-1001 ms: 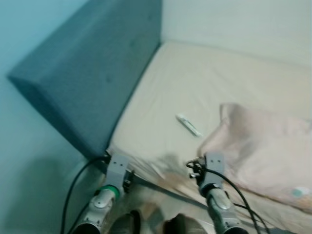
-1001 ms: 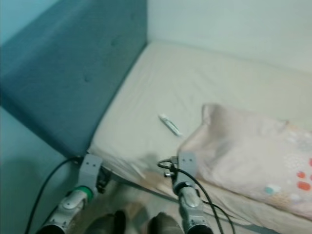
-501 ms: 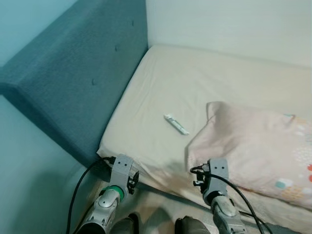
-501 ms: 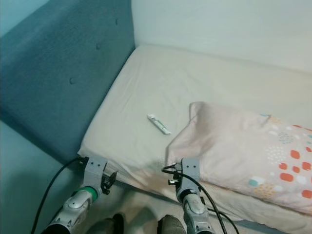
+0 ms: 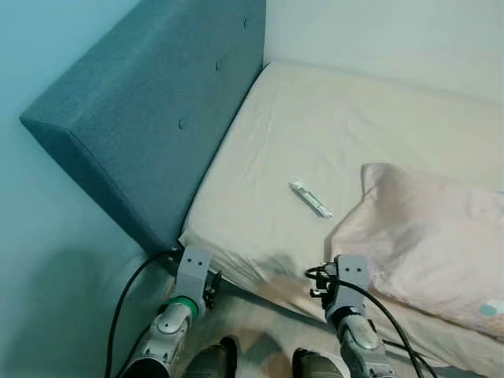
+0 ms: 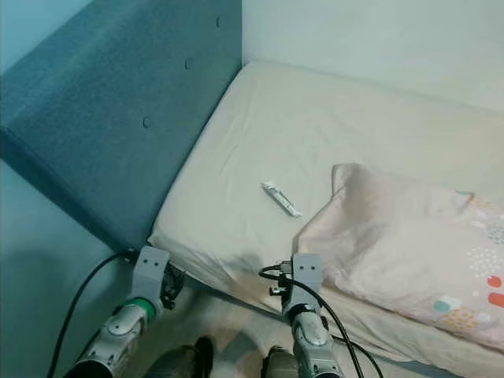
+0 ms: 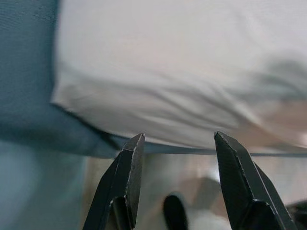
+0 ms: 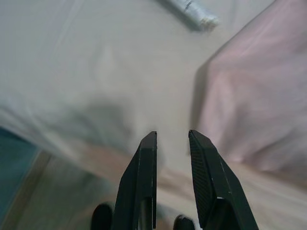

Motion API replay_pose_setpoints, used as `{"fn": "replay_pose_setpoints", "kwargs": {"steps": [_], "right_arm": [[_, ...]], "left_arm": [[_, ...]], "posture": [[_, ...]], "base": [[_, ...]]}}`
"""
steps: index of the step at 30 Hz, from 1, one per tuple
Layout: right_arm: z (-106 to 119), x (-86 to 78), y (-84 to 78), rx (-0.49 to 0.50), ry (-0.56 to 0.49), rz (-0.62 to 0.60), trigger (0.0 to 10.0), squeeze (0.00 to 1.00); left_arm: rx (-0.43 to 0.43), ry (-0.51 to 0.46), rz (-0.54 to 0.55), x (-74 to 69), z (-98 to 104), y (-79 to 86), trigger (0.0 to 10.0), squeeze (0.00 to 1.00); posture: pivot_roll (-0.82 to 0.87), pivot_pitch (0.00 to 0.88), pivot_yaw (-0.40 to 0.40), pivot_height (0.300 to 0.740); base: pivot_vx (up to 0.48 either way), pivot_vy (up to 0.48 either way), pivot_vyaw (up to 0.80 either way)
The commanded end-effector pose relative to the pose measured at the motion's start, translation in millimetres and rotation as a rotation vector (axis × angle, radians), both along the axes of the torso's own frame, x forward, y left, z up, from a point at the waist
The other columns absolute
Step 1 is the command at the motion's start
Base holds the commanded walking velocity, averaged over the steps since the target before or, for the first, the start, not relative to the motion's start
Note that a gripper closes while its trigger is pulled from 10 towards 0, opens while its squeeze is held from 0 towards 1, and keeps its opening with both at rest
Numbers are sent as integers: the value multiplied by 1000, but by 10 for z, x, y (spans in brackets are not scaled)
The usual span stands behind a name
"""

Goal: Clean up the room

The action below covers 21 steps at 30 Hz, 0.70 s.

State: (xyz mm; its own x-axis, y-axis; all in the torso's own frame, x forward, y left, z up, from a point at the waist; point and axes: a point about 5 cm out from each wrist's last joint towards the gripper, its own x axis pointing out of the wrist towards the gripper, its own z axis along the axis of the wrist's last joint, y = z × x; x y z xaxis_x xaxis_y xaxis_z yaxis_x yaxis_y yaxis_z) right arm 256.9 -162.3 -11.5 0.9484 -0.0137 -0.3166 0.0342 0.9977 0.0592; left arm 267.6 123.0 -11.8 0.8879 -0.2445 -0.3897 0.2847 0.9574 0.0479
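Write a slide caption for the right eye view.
Both grippers wait low before a cream mattress holding a small white tube beside a pale pink pillow.

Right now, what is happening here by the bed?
The robot stands at the side of a bed with a blue headboard, and neither gripper holds anything. The left gripper is open, low at the mattress edge near the headboard corner. The right gripper is also empty, fingers a little apart, low at the bed's edge near the pink pillow. A small white tube lies on the sheet beside the pillow, untouched. Nothing has been picked up yet.
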Motion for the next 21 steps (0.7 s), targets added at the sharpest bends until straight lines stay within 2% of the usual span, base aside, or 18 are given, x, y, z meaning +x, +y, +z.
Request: {"fn": "replay_pose_setpoints", "kwargs": {"steps": [1, 6, 9, 21], "right_arm": [[-31, -49, -22, 6, 5, -22, 10000, 0], [115, 65, -44, -7, -72, -13, 10000, 0], [273, 210, -80, -6, -136, -21, 10000, 0], [359, 300, -37, -13, -168, 8, 10000, 0]], "left_arm": [[2, 8, 9, -39, -31, 32, 10000, 0], [-19, -52, 41, 21, 57, 74, 10000, 0], [-48, -109, 57, 89, 160, 107, 10000, 0], [-52, -138, 52, 126, 218, 71, 10000, 0]], "posture": [[26, 119, 88, 740], [29, 123, 85, 740], [33, 122, 79, 740], [35, 115, 70, 740]], "base": [[0, 0, 0], [0, 0, 0], [0, 0, 0], [0, 0, 0]]}}
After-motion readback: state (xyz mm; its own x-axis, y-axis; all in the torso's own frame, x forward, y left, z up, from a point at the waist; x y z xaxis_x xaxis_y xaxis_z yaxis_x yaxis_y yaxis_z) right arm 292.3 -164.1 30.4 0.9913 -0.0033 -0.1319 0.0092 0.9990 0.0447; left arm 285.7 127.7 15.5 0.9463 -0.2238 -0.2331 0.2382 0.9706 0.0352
